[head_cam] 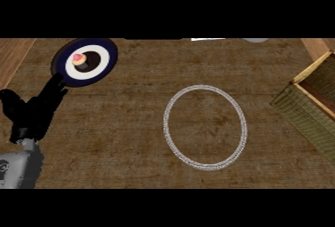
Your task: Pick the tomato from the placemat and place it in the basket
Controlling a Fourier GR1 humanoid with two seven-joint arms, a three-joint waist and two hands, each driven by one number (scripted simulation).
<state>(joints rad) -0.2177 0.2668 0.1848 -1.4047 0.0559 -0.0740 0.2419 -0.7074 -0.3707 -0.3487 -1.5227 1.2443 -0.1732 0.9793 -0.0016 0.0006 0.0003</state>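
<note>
Where the tomato should sit, the placemat [204,127], an oval w/ a pale rim at centre of the wooden counter [118,133], shows only bare brown inside; the tomato itself can't be found anywhere in view. The basket [307,108], woven, sits at the right edge, partly cut off, well apart from the placemat. Far left: a dark blue & white plate [95,66] carrying a small cupcake [79,60] w/ pink top. The left hand [36,108] shows at the left edge, fingers straight & relaxed, pointing toward the plate, tips just near its rim, grasping nothing. Right hand isn't in view. A few pale items at the far edge are cut off, can't tell what.
</note>
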